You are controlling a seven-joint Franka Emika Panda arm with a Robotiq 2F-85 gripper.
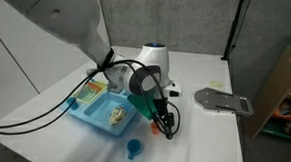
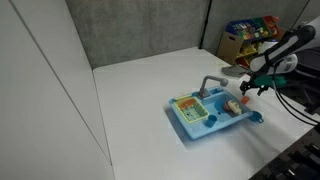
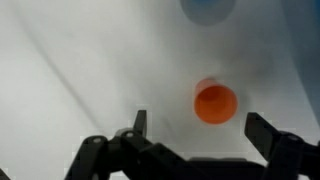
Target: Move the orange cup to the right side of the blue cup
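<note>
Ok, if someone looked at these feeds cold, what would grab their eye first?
The tiny round orange-red plastic cup glows mid-frame in the wrist view, apart from the fingers of the open gripper that frame it. In an exterior view, the large bright blue plastic toy sink sits on the white table beside the arm, with the tiny blue plastic cup nearer the camera.

1. The blue cup (image 3: 208,8) is cut off by the wrist view's top edge and blurred.
2. The orange cup (image 3: 215,103) shows blurred, its rim soft.
3. In an exterior view my pincer (image 2: 244,95) is too small to read its jaws.
</note>
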